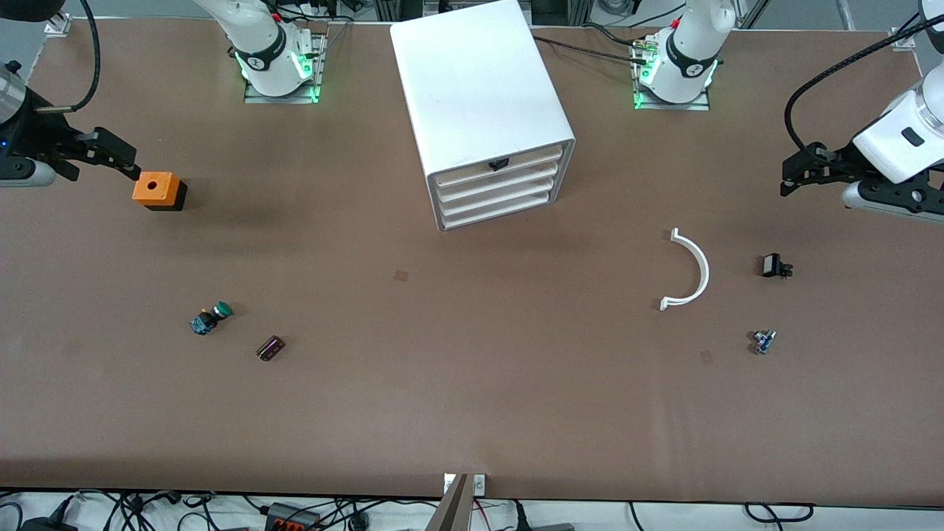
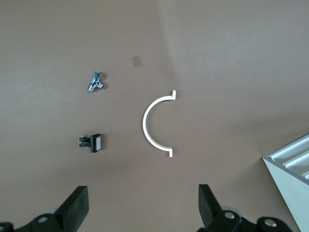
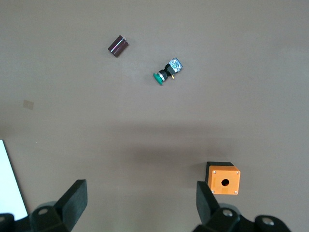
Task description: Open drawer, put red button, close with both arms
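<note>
No red button shows in any view. The white drawer cabinet (image 1: 479, 88) stands mid-table near the arm bases, its drawers shut; the top drawer carries a small black handle (image 1: 498, 164). Its corner shows in the left wrist view (image 2: 294, 169) and an edge in the right wrist view (image 3: 9, 186). My left gripper (image 1: 793, 173) hangs open and empty over the left arm's end of the table (image 2: 143, 208). My right gripper (image 1: 122, 158) hangs open and empty over the right arm's end, beside the orange box (image 1: 156, 190), as the right wrist view (image 3: 141, 205) shows.
A white half-ring (image 1: 697, 269) (image 2: 147, 123), a black part (image 1: 774, 265) (image 2: 91, 142) and a small metal part (image 1: 763, 341) (image 2: 96, 82) lie toward the left arm's end. A green-capped switch (image 1: 212, 317) (image 3: 166, 72), a dark block (image 1: 270, 348) (image 3: 118, 46) and the orange box (image 3: 223, 180) lie toward the right arm's end.
</note>
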{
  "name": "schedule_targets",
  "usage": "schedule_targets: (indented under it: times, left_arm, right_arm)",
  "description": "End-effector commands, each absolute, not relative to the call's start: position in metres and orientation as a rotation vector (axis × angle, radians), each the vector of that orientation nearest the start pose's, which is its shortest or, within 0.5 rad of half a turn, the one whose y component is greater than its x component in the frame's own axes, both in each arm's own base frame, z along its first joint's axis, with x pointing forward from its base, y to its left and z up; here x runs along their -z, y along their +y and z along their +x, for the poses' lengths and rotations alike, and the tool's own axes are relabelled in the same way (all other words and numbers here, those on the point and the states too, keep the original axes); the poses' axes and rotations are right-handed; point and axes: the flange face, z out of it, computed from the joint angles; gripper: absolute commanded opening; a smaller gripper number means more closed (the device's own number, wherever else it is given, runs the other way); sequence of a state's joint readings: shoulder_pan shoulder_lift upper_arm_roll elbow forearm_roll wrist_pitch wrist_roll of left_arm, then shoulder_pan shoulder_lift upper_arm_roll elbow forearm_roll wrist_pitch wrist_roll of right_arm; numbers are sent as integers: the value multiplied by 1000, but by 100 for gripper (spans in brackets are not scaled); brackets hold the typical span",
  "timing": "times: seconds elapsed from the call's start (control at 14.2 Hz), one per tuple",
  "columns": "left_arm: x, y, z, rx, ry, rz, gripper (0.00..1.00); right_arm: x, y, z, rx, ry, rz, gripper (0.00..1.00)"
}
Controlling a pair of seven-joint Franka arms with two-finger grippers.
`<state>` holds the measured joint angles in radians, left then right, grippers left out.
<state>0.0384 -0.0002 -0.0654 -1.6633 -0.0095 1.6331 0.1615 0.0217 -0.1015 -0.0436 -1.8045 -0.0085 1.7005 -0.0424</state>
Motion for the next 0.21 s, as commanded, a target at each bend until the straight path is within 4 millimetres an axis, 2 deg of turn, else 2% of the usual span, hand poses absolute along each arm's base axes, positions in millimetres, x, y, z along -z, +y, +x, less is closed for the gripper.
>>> schedule_targets:
  times: [0.0, 0.14]
  left_arm:
    - [-590, -13, 562, -63, 272, -3124, 100]
    - [-590, -13, 562, -63, 272, -3124, 100]
  right_arm:
    - [-582, -12, 522, 13, -57, -3160, 100]
    - [-583, -11, 521, 11, -64, -3160, 100]
